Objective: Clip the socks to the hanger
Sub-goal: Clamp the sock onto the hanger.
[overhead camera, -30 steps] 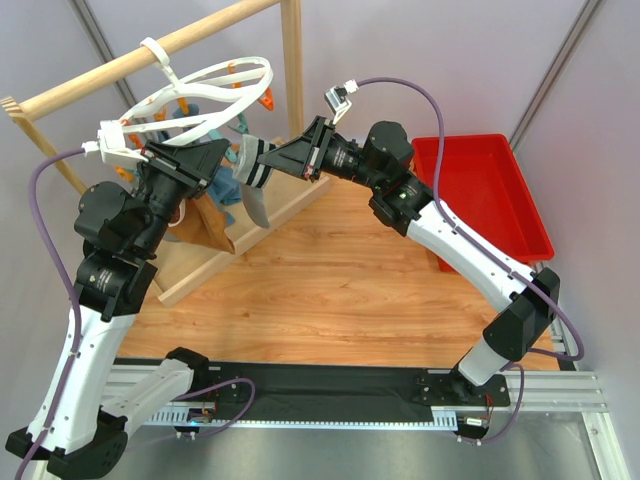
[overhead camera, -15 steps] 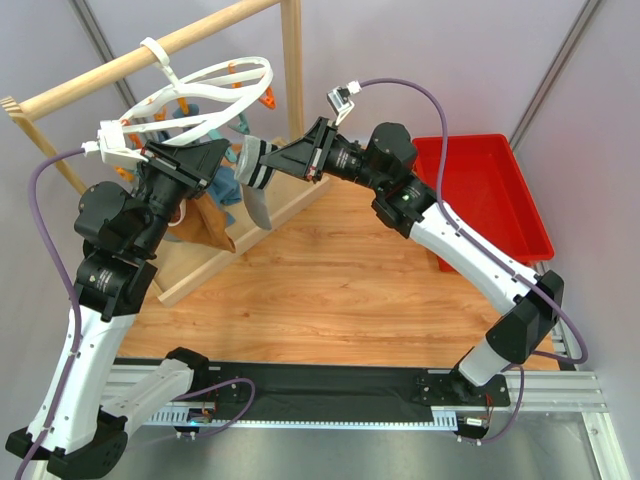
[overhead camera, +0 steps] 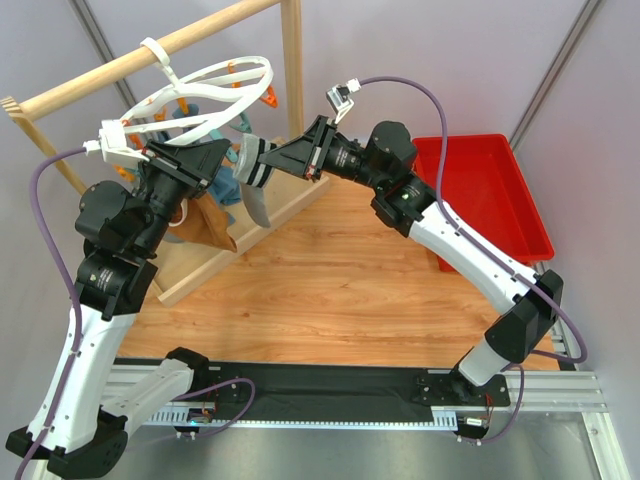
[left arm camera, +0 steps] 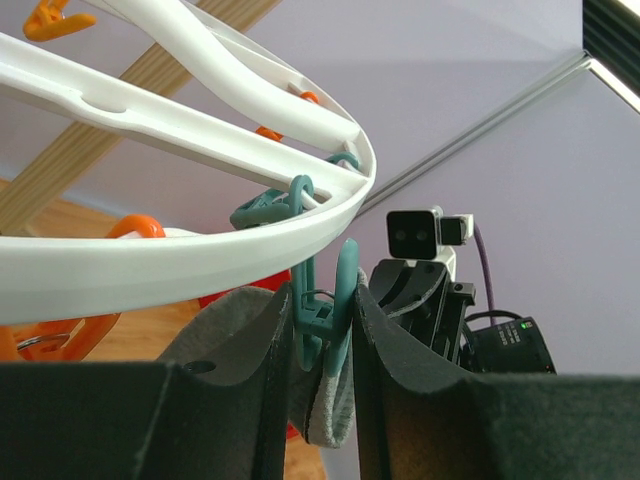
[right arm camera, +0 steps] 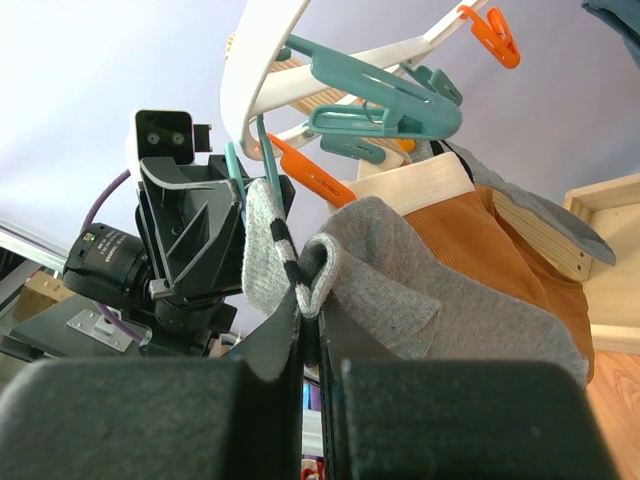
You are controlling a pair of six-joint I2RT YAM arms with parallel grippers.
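The white ring hanger (overhead camera: 214, 92) hangs from the wooden rail. My left gripper (left arm camera: 322, 335) is shut on one of its teal clips (left arm camera: 335, 295), squeezing it between the pads. A grey sock (right arm camera: 430, 300) with a black-and-white striped cuff (right arm camera: 272, 245) hangs from my right gripper (right arm camera: 315, 300), which is shut on a fold near the cuff. The cuff reaches up to the squeezed clip. A grey edge of the sock (left arm camera: 338, 405) shows between the left pads just under the clip. Whether the clip bites on it I cannot tell. From above, the sock (overhead camera: 252, 190) dangles between both grippers.
The wooden rail frame (overhead camera: 150, 55) stands at the back left, its post (overhead camera: 292, 70) just behind the grippers. A brown garment (right arm camera: 500, 250) and a teal-blue cloth (overhead camera: 226, 186) hang under the ring. More teal clips (right arm camera: 385, 100) and an orange clip (right arm camera: 490, 35) dangle. A red bin (overhead camera: 480, 190) sits right.
The right arm has shifted a touch with the sock. Both grips are unchanged.
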